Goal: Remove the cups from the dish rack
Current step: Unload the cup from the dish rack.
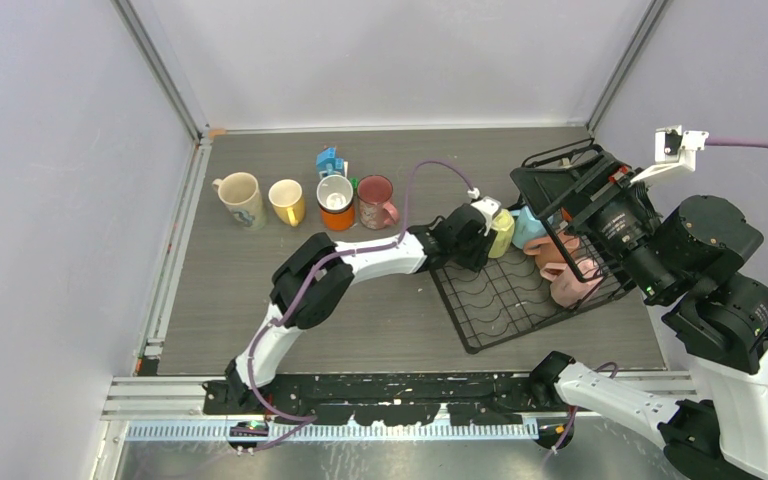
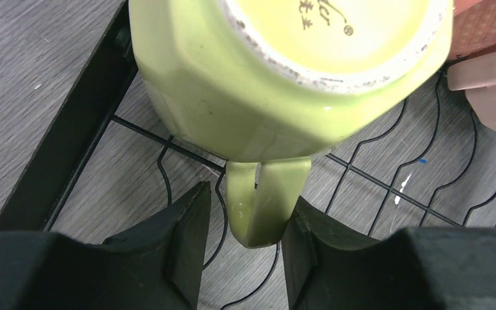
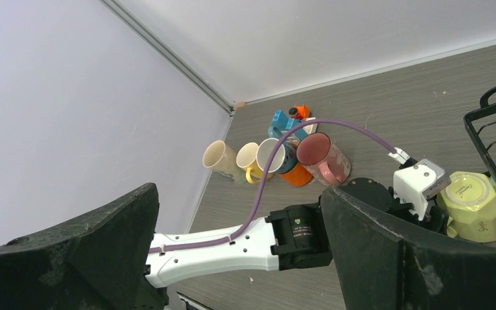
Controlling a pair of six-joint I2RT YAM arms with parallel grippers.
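Observation:
A lime mug (image 1: 501, 232) lies on its side at the left edge of the black wire dish rack (image 1: 505, 300). In the left wrist view its base (image 2: 284, 77) faces me and its handle (image 2: 265, 206) hangs between my left gripper's (image 2: 245, 239) jaws. The right finger touches the handle and the left finger stands a little apart, so the gripper is open around it. A blue mug (image 1: 528, 228) and pink mugs (image 1: 570, 280) lie in the rack. My right gripper (image 3: 245, 258) is open and empty, raised above the rack's far right side.
Cream (image 1: 241, 198), yellow (image 1: 287, 200), orange (image 1: 336, 202) and pink (image 1: 375, 202) mugs stand in a row on the table at the back left. A small blue-and-white toy house (image 1: 331, 161) stands behind them. The rack's raised basket side (image 3: 491, 123) is at the far right.

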